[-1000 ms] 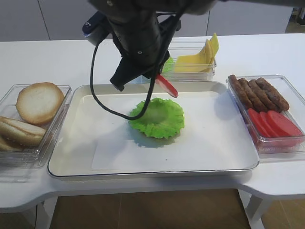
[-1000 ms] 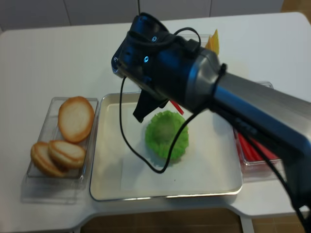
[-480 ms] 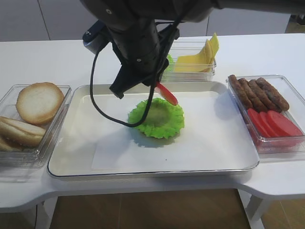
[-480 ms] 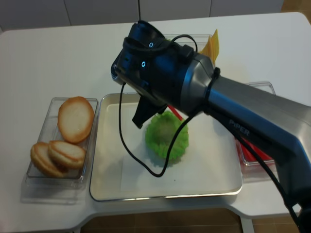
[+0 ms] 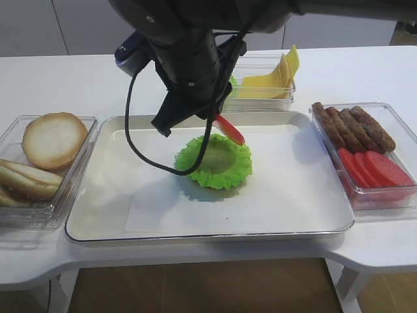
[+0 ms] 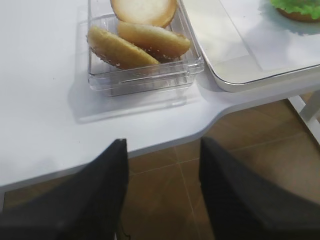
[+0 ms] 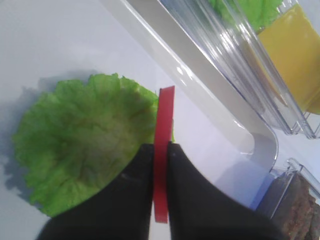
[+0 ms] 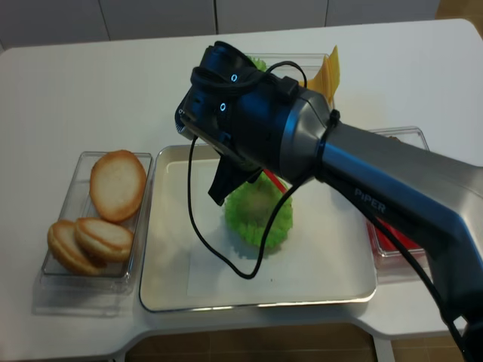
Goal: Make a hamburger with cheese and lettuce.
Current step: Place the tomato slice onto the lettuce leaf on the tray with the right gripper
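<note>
The lettuce [image 5: 214,162] is a round, ruffled green leaf lying on a brown bun or patty in the tray; it also shows in the right wrist view [image 7: 85,145] and the other high view [image 8: 258,211]. My right gripper [image 5: 218,122] is shut on a red tomato slice [image 7: 163,120]. It holds the slice edge-on just above the leaf's far right rim [image 5: 229,129]. The cheese [image 5: 277,77] stands as yellow slices in a clear box behind the tray [image 7: 295,55]. My left gripper [image 6: 162,150] is open and empty, over the floor off the table's front left edge.
A clear box of bun halves [image 5: 45,150] sits left of the tray [image 5: 98,218] and shows in the left wrist view [image 6: 145,40]. A box of sausages and tomato slices [image 5: 365,153] sits right. A bunchy green leaf [image 5: 230,88] shares the cheese box.
My right gripper has come down a little with the tomato slice, closer to the lettuce's far right rim. The lettuce stays in place.
</note>
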Motion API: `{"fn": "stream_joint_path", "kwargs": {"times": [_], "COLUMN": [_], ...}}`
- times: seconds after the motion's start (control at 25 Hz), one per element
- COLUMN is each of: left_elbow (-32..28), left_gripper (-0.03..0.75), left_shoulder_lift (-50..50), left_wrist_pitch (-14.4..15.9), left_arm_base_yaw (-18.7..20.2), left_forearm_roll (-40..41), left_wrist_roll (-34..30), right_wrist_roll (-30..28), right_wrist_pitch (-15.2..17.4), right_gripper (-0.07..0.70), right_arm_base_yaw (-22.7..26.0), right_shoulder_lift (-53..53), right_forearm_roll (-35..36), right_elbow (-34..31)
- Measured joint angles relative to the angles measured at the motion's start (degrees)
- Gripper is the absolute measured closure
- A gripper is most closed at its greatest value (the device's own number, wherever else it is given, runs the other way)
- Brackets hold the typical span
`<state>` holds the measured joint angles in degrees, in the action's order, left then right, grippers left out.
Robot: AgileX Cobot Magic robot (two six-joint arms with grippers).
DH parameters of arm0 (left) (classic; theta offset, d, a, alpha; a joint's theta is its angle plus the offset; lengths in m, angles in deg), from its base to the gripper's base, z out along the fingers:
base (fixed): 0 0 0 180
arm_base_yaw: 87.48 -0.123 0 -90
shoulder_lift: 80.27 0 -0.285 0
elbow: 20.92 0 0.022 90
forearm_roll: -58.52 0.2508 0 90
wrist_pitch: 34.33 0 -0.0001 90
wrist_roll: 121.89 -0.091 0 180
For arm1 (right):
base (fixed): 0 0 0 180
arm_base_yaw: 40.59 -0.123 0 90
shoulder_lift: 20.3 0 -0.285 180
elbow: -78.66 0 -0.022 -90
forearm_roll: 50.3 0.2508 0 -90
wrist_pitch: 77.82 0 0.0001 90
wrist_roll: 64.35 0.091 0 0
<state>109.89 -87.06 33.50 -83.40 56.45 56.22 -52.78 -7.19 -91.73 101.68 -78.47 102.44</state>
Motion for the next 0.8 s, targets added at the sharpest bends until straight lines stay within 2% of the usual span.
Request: {"fn": "stream_joint_path", "kwargs": {"times": [0.8], "left_elbow": [0.0], "left_gripper": [0.373], "left_shoulder_lift": [0.0], "left_wrist_pitch": [0.0], "left_arm_base_yaw": [0.0], "left_forearm_roll": [0.0], "left_wrist_roll": [0.0], "right_wrist_roll": [-2.5], "right_wrist_pitch": [-0.25], "right_gripper": [0.589], "right_arm_base_yaw": [0.0], "right_shoulder_lift": [2.67], "right_forearm_roll": [4.01], "right_elbow": [0.0]}}
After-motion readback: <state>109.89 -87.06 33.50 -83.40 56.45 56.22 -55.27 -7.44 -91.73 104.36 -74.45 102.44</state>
